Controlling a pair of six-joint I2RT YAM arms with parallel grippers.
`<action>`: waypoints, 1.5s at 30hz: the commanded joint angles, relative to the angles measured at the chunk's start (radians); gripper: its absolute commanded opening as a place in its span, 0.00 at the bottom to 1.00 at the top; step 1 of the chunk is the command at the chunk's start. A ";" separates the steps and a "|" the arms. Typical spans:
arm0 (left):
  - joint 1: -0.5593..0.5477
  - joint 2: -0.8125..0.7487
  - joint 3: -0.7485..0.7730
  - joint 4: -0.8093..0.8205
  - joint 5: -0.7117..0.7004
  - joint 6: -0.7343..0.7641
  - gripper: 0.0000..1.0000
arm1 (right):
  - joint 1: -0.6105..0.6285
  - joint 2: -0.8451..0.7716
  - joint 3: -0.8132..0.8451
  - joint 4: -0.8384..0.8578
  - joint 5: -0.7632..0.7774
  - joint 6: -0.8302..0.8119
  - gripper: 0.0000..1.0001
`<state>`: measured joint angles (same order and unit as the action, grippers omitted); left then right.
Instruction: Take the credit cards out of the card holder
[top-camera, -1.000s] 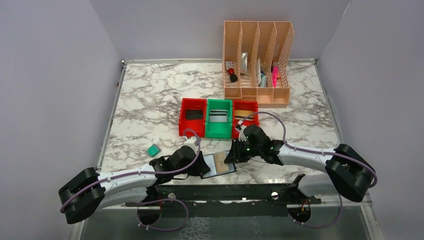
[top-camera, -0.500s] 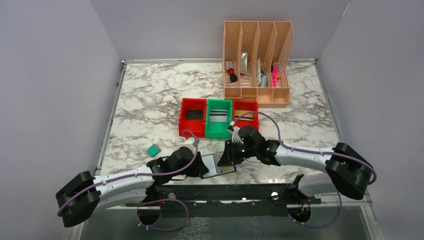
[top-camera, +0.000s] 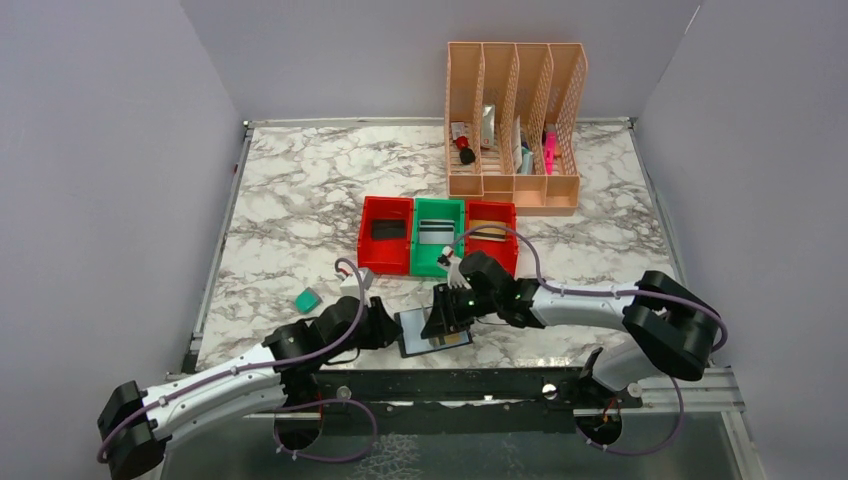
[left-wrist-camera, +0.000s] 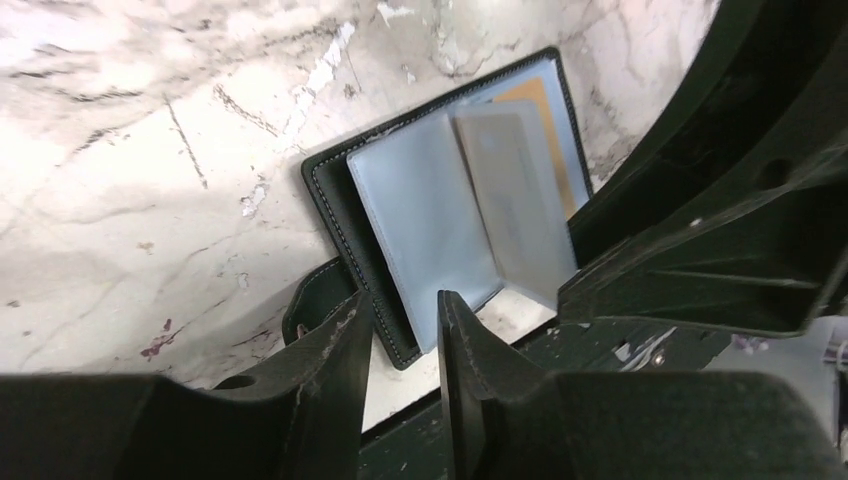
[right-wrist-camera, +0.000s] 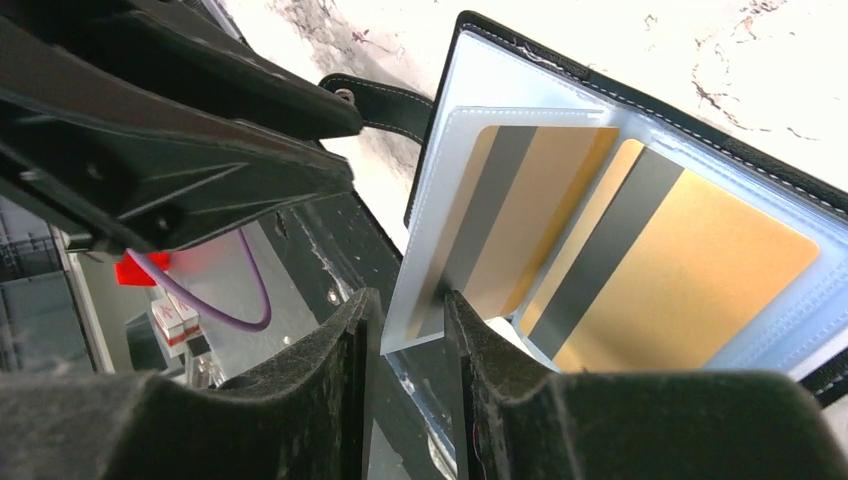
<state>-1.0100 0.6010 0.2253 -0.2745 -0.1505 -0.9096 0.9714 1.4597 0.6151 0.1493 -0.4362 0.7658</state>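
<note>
Marble tabletop (top-camera: 300, 200), arms stretched low: right gripper (right-wrist-camera: 408, 300) is open at a clear sleeve (right-wrist-camera: 445, 180) in the card holder (left-wrist-camera: 345, 230) (left gripper (left-wrist-camera: 400, 305): unclear).

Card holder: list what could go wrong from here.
1. The right tool could pinch the clear sleeve, not a gold card; pulling may lift or tear the sleeve while the cards stay in.
2. If the left tool grips only a corner of the card holder, it could slip and the holder drag along.
3. Both tools sit close together and could collide.
</note>
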 joint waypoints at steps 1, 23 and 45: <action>-0.004 -0.085 0.047 -0.116 -0.092 -0.031 0.35 | 0.015 0.020 0.020 0.060 -0.055 -0.016 0.36; -0.004 0.059 0.110 -0.035 0.050 0.062 0.48 | 0.022 -0.113 -0.041 -0.045 0.237 0.026 0.42; -0.004 0.259 0.013 0.166 0.118 0.050 0.34 | 0.021 0.059 -0.054 0.095 0.148 0.087 0.38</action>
<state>-1.0103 0.8474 0.2619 -0.1577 -0.0597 -0.8539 0.9874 1.4826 0.5507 0.1852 -0.2329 0.8383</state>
